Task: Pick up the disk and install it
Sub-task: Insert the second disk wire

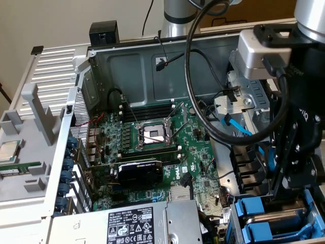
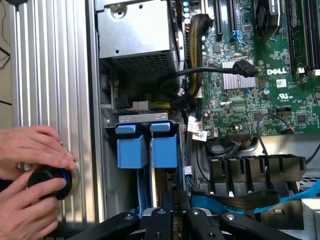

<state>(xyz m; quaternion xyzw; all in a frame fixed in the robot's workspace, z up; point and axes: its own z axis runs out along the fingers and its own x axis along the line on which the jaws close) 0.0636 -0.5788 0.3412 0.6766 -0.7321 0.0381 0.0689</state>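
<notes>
My gripper hangs low at the exterior view's right, over the drive bay of the open computer case. In the wrist view the gripper has its black fingers close together, shut on a thin upright part with a blue edge, the disk, most of which is hidden under the fingers. It stands just beside two blue carriers seated in the bay. The exterior view has those blue carriers below the gripper.
A person's hands rest on a black round knob on the ribbed case side. The grey power-supply box and the motherboard lie beside the bay. Black cables loop near my arm. A small silver chip lies on the side panel.
</notes>
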